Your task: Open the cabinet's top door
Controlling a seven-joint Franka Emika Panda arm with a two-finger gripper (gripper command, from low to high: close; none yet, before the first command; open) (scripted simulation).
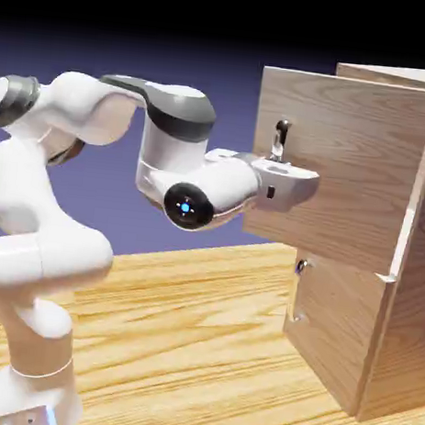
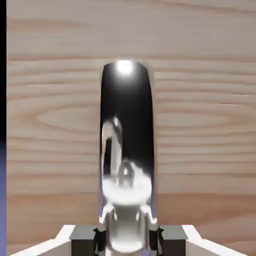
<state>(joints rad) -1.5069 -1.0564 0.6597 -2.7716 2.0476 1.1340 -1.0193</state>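
Jaws (image 2: 127, 241) pinch the long, curved, silver metal bar handle (image 2: 126, 95), one dark fingertip on either side of it; how firm the contact is, the hand view does not quite show, since glare sits on the metal there. The flat, light-brown wood-grain top door (image 1: 351, 157) is already ajar, standing out at an angle from the tall, box-shaped wood-grain cabinet (image 1: 423, 266), its hinge side at the exterior view's right and its free side, with the handle, swung out towards the white jointed arm (image 1: 41, 258). Below it, the smaller wood-grain lower panel (image 1: 332, 335) with its short silver handle (image 1: 294, 294) lies closed. The cabinet stands on the yellow wood-grain bench (image 1: 166, 341), its back reaching past the exterior view's right edge, while the bench's far edge runs in behind the lower panel. The step in hand looks to be the pull: the grip is made, the door is part-way round, and more swing probably remains. The next move calls for drawing the handle on along the door's arc, away from the cabinet front and round the hinge, with the wrist turning to match. A straight tug could twist the bar or let the fingertips slide off its smooth surface.
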